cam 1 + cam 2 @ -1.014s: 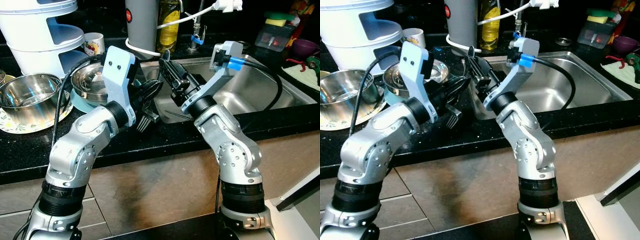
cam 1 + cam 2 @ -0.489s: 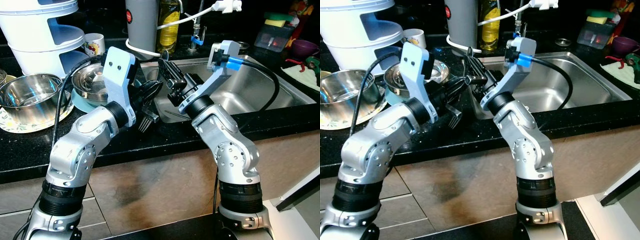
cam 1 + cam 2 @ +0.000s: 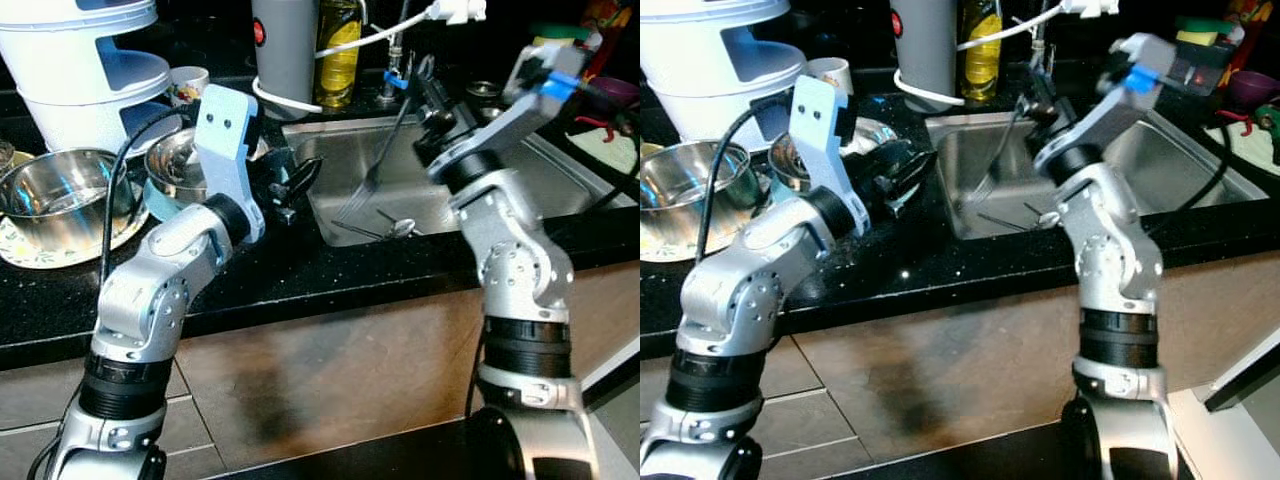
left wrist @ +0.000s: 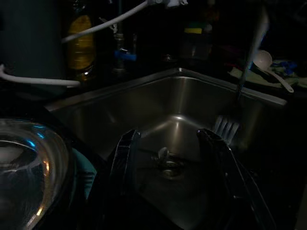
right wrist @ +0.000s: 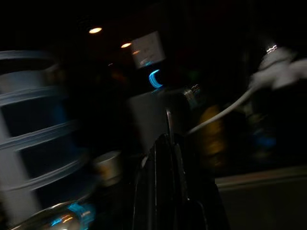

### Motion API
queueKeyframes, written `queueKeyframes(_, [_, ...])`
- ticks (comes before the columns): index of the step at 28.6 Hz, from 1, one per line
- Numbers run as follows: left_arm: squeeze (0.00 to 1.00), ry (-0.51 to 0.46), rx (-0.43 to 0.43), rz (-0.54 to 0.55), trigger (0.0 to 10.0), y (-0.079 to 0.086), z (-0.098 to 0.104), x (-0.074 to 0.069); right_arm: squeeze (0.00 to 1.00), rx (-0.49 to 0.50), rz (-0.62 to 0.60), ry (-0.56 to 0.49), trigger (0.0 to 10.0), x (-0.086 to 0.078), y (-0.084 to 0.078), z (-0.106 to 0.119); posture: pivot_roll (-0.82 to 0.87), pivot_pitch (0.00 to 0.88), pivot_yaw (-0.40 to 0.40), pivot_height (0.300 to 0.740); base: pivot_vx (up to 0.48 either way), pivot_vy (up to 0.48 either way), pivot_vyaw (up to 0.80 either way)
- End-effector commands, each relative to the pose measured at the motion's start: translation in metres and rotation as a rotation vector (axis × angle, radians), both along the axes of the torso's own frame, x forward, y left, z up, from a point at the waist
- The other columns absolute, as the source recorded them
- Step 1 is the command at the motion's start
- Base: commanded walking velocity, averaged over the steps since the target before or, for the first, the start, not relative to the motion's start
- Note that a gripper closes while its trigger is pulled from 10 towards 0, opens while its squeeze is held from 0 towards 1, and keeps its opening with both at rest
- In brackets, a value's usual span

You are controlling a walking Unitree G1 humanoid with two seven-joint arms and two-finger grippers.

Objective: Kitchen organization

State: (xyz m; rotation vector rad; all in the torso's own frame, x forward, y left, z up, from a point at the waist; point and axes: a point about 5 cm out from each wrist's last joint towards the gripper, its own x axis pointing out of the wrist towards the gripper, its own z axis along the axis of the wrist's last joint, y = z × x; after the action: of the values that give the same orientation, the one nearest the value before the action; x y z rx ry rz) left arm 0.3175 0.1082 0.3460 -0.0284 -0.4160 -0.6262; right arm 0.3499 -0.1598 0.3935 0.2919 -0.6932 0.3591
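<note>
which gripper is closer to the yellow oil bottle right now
Right. The right gripper is up over the sink's back edge, holding a fork, a short way from the yellow oil bottle. The left gripper sits lower over the counter at the sink's left rim, farther off.

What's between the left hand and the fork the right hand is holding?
Nothing solid: the left hand sits at the counter edge, the fork hangs over the sink, with open basin between, seen in the left eye view.

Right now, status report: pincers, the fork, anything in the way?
Right pincer shut on fork, tines down over sink. Left pincer open at the sink's left edge. Utensils lying in basin below.
</note>
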Motion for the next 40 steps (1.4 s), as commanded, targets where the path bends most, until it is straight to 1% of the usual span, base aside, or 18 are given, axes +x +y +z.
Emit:
queueKeyframes(1, [0.00,0.005,0.016,-0.029,10.0,-0.003,-0.001,-0.002,0.00,-0.018,-0.039,-0.046,0.0,0.001,-0.001,0.005,0.04,0.214,0.042,0.740,0.000,0.000,0.00])
queueKeyframes(3, [0.00,0.009,0.039,-0.061,10.0,-0.007,-0.003,-0.003,0.00,-0.027,-0.073,-0.057,0.0,0.005,-0.004,0.004,0.04,0.215,0.043,0.740,0.000,0.000,0.00])
queueKeyframes(6, [0.00,0.019,0.170,-0.144,10.0,-0.027,-0.018,-0.005,0.00,-0.078,-0.129,-0.077,0.0,0.020,0.001,-0.007,0.05,0.230,0.048,0.740,0.000,0.000,0.00])
queueKeyframes(7, [0.00,0.025,0.194,-0.141,10.0,-0.031,-0.021,-0.003,0.00,-0.099,-0.137,-0.068,4.0,0.026,0.004,-0.017,0.06,0.236,0.047,0.740,0.000,0.000,0.00])
queueKeyframes(10, [0.00,0.029,0.203,-0.135,10.0,-0.032,-0.023,-0.002,0.00,-0.111,-0.141,-0.060,4.0,0.029,0.006,-0.023,0.06,0.236,0.047,0.740,0.000,0.000,0.00])
queueKeyframes(11, [0.00,0.028,0.214,-0.145,10.0,-0.037,-0.024,0.000,0.00,-0.133,-0.150,-0.044,8.7,0.035,0.008,-0.031,0.07,0.242,0.041,0.740,0.000,0.000,0.00])
queueKeyframes(12, [0.00,0.021,0.237,-0.156,10.0,-0.043,-0.025,0.002,0.00,-0.147,-0.157,-0.022,10.0,0.039,0.009,-0.040,0.08,0.247,0.038,0.740,0.000,0.000,0.00])
queueKeyframes(14, [0.00,0.003,0.285,-0.167,10.0,-0.048,-0.025,0.005,0.00,-0.163,-0.171,0.013,10.0,0.047,0.012,-0.052,0.09,0.259,0.036,0.740,0.000,0.000,0.00])
queueKeyframes(16, [0.00,-0.004,0.303,-0.164,10.0,-0.048,-0.025,0.006,0.00,-0.168,-0.174,0.022,10.0,0.049,0.013,-0.055,0.10,0.262,0.037,0.740,0.000,0.000,0.00])
queueKeyframes(20, [0.00,-0.003,0.345,-0.141,10.0,-0.038,-0.027,0.015,0.00,-0.210,-0.169,0.052,10.0,0.054,0.018,-0.066,0.11,0.272,0.037,0.740,0.000,0.000,0.00])
queueKeyframes(22, [0.00,0.017,0.363,-0.141,10.0,-0.031,-0.035,0.020,0.00,-0.222,-0.171,0.079,10.0,0.057,0.019,-0.075,0.12,0.277,0.033,0.740,0.000,0.000,0.00])
queueKeyframes(27, [0.00,0.034,0.396,-0.148,10.0,-0.025,-0.044,0.023,0.00,-0.241,-0.181,0.118,10.0,0.060,0.020,-0.089,0.13,0.282,0.029,0.740,0.000,0.000,0.00])
queueKeyframes(29, [0.00,0.030,0.404,-0.149,10.0,-0.026,-0.043,0.022,0.00,-0.247,-0.179,0.135,10.0,0.060,0.021,-0.094,0.13,0.283,0.026,0.740,0.000,0.000,0.00])
queueKeyframes(31, [0.00,0.021,0.415,-0.152,10.0,-0.034,-0.039,0.020,0.00,-0.258,-0.164,0.171,10.0,0.062,0.025,-0.105,0.14,0.285,0.025,0.740,0.000,0.000,0.00])
queueKeyframes(32, [0.00,0.021,0.415,-0.152,10.0,-0.034,-0.039,0.020,0.00,-0.258,-0.164,0.171,10.0,0.062,0.025,-0.105,0.14,0.285,0.025,0.740,0.000,0.000,0.00])
queueKeyframes(33, [0.00,0.012,0.417,-0.152,10.0,-0.041,-0.035,0.019,0.00,-0.254,-0.140,0.196,10.0,0.063,0.027,-0.112,0.14,0.287,0.027,0.740,0.000,0.000,0.00])
queueKeyframes(36, [0.00,0.009,0.413,-0.151,10.0,-0.043,-0.033,0.019,0.00,-0.251,-0.130,0.204,10.0,0.063,0.028,-0.114,0.13,0.287,0.028,0.740,0.000,0.000,0.00])
queueKeyframes(40, [0.00,0.001,0.374,-0.171,10.0,-0.046,-0.026,0.020,0.00,-0.261,-0.122,0.209,10.0,0.063,0.029,-0.117,0.13,0.284,0.031,0.740,0.000,0.000,0.00])
